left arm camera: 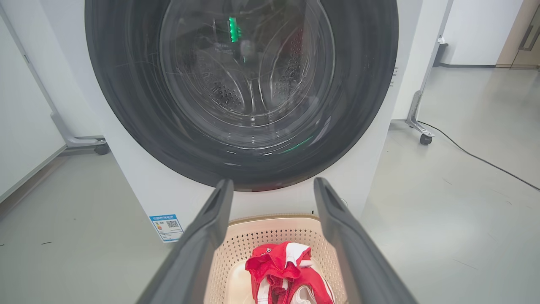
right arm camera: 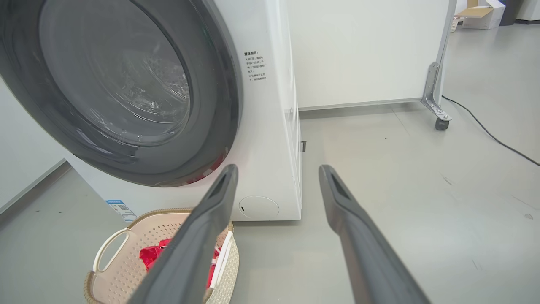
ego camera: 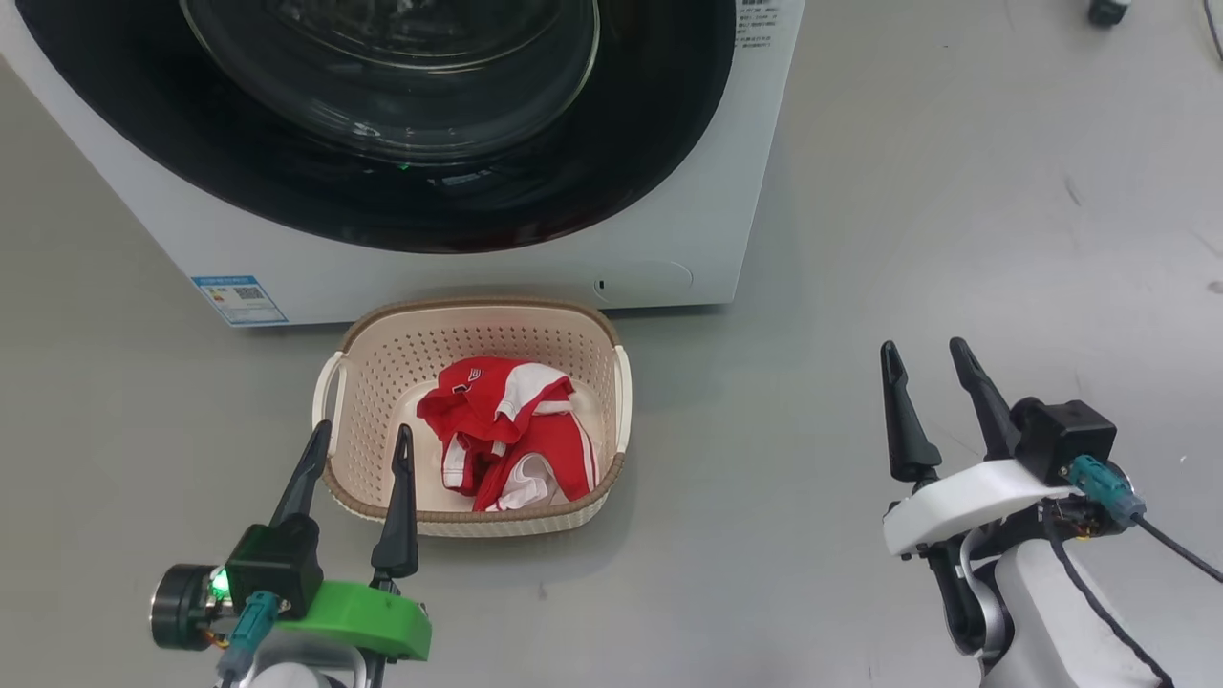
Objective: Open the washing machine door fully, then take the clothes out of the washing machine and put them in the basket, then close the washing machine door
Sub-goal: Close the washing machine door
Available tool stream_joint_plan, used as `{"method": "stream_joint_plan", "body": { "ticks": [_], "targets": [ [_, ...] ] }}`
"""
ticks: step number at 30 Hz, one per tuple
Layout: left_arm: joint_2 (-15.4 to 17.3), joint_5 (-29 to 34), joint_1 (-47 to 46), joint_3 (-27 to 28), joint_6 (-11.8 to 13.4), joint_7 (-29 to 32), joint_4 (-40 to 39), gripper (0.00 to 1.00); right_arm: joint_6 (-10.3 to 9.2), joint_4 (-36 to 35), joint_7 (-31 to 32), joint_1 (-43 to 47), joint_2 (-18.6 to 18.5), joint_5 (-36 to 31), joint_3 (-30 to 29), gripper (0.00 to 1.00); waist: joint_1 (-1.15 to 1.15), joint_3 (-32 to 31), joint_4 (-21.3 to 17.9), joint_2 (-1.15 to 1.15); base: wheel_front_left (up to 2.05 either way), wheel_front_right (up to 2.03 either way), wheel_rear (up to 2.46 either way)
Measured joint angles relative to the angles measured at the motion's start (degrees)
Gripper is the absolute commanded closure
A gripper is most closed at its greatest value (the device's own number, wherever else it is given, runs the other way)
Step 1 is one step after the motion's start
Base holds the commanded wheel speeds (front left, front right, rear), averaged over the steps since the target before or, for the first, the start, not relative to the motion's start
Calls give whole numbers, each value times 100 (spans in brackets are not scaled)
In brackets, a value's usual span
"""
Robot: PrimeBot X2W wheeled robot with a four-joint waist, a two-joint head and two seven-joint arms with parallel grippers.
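One clothes bundle (ego camera: 506, 430) lies in basket (ego camera: 478, 317), just ahead of left claw (ego camera: 363, 428).

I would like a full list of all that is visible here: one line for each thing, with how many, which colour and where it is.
washing machine: one, white, on the floor behind the basket
washing machine door: one, black rim with clear glass, shut on the machine's front
sticker: one, blue, lower corner of the machine's front, on the robot's left
basket: one, cream with brown rim, on the floor in front of the machine
clothes: one bundle, red and white, inside the basket
wheeled legs: two, grey, one on either side of the machine
cable: one, black, on the floor at the right
floor: grey
left gripper: dark fingers, open, by the basket's near left corner
right gripper: dark fingers, open, right of the basket
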Motion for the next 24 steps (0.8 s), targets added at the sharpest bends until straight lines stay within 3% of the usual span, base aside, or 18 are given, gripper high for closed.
{"method": "stream_joint_plan", "body": {
  "ticks": [24],
  "targets": [
    [81,-80,646,3,-33,0,105,0,-199,-823,0,1333,101,-419,-91,0,0,-892,-363,0,0,0,0]
  ]
}}
